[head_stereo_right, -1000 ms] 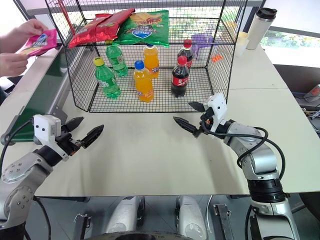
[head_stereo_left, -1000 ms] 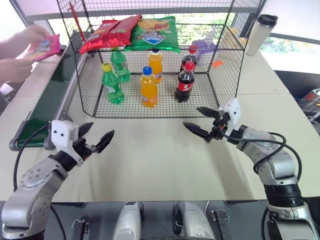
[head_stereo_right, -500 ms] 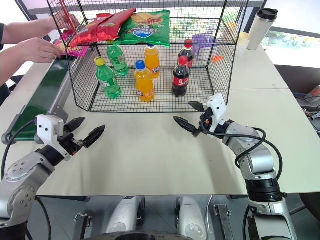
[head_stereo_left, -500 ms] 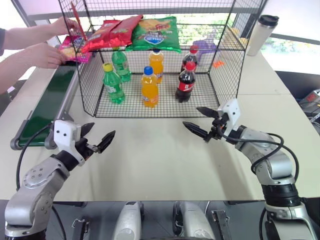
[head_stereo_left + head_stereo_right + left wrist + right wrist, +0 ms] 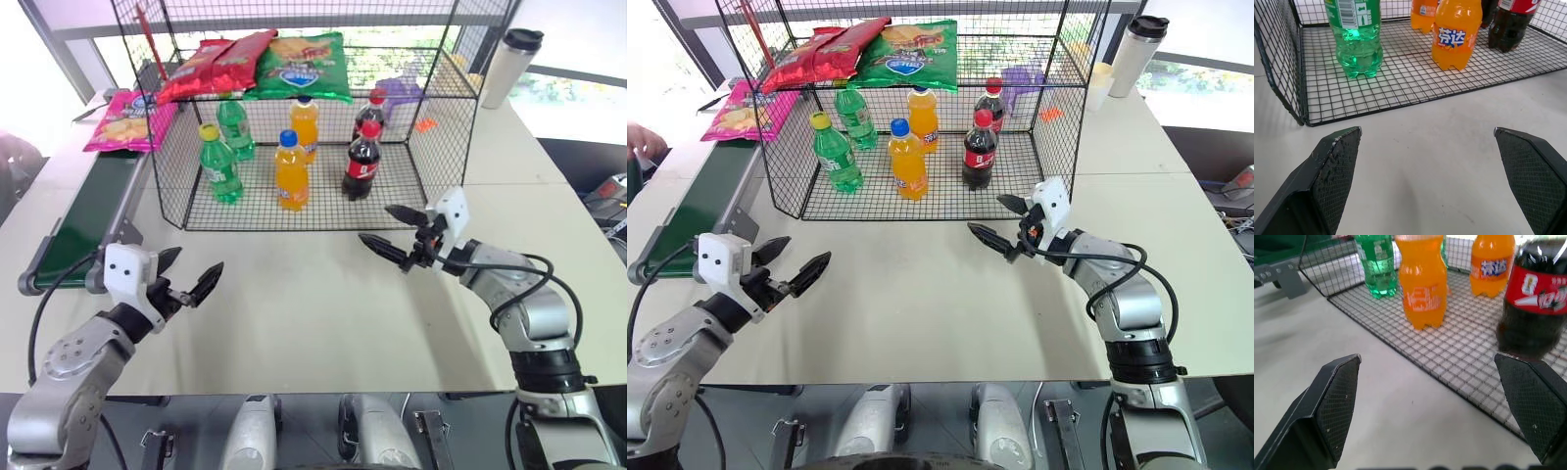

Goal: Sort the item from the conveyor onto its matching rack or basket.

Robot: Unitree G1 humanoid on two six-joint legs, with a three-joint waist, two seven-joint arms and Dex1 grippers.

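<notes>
On conveyor (image 5: 83,211), shiny pink chip bag (image 5: 130,119)

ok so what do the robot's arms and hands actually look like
Both arms are silver-grey metal with rounded joint housings and loose black cables looping along them. Each ends in a white boxy wrist block carrying the left hand and right hand, each with two black pointed fingers with finely textured inner pads.

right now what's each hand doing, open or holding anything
Left hand: open, holding nothing.
Right hand: open, holding nothing.
</notes>
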